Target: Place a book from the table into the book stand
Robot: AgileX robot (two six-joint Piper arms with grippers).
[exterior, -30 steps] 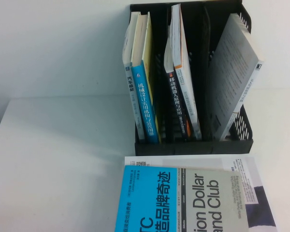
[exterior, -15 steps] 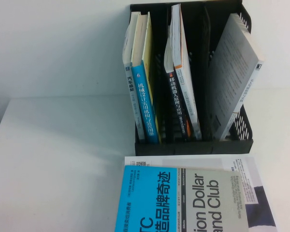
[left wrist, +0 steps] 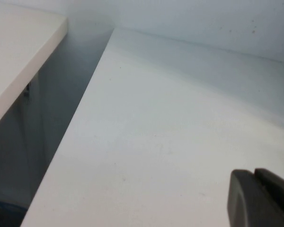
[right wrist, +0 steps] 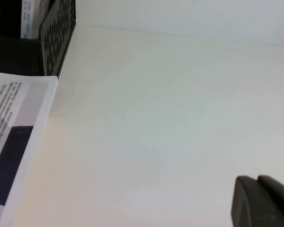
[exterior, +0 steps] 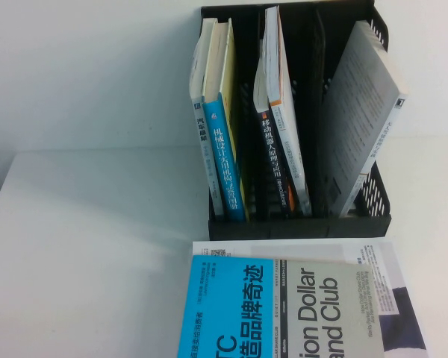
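Book [exterior: 284,309] flat before book stand [exterior: 299,224]

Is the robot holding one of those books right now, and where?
No. Left tool and right tool hang over bare table; the book lies untouched.

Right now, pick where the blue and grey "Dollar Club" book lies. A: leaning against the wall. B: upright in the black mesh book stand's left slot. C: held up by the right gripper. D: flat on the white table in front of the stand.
D: the blue and grey book lies flat on the white table in front of the black mesh book stand; the left gripper and right gripper hold nothing.
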